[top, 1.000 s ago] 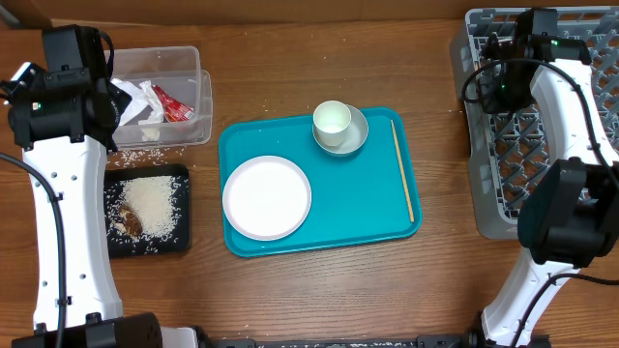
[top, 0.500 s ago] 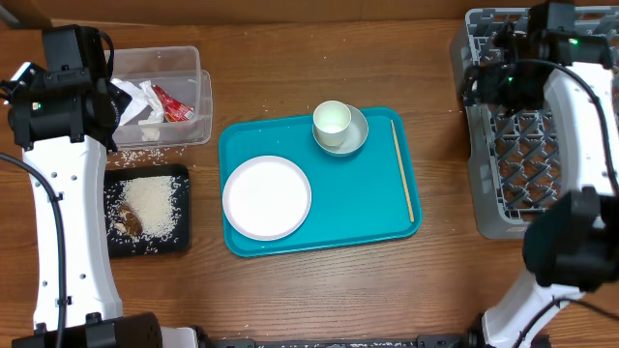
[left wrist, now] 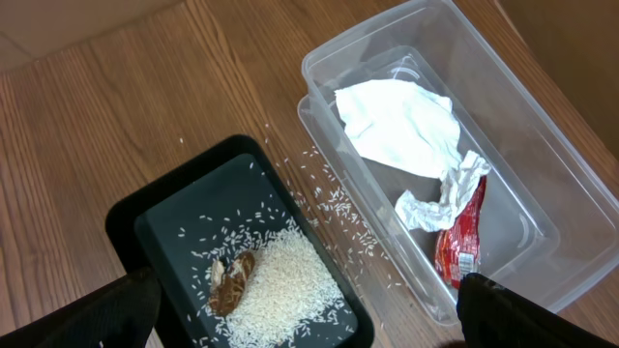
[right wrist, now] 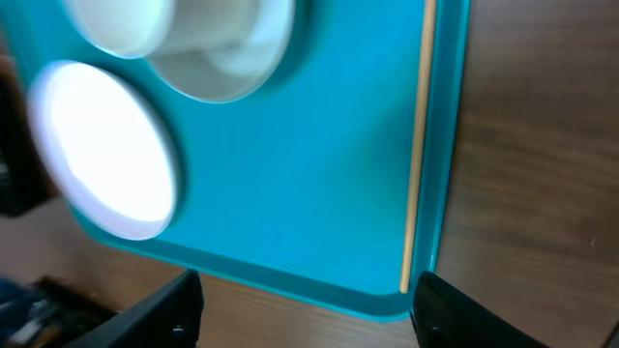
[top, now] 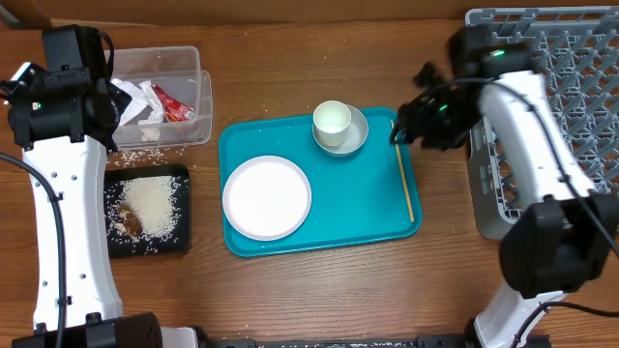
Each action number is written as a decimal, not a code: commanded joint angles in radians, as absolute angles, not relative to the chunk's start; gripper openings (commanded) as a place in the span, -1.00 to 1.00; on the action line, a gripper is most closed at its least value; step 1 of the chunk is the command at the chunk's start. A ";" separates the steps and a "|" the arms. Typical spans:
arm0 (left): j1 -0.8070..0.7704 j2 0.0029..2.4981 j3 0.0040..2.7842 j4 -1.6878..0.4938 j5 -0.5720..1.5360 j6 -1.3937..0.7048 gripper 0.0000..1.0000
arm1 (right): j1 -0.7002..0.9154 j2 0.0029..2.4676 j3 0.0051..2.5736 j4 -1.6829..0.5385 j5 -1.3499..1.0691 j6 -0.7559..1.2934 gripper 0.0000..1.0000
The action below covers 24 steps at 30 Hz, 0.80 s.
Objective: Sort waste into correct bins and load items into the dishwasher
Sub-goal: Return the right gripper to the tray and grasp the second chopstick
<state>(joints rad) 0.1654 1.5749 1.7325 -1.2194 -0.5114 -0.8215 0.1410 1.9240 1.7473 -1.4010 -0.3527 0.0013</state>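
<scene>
Thin wooden chopsticks (top: 402, 169) lie straight along the glossy teal tray (top: 358, 198) rim — right hand (right wrist: 308, 295) spread above. Left hand (left wrist: 309, 311) spread over clear rounded tub (left wrist: 542, 184) — crumpled napkin (left wrist: 401, 126) inside.

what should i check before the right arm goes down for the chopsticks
1. Right gripper open: ok, fingers wide apart.
2. Chopsticks free of other things: ok, they lie alone along the right rim of the teal tray, apart from the cup and plate.
3. Chopsticks centred between the fingers: not ok, in the right wrist view they sit close to one finger.
4. Both sticks together: cannot tell, they read as one thin line.
5. Left gripper out of the way: ok, open above the clear tub and black tray, away from the teal tray.
</scene>
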 commanded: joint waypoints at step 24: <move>0.163 1.584 1.730 -1.218 -0.519 -0.842 0.99 | 0.310 1.932 1.306 -0.976 0.029 0.260 0.27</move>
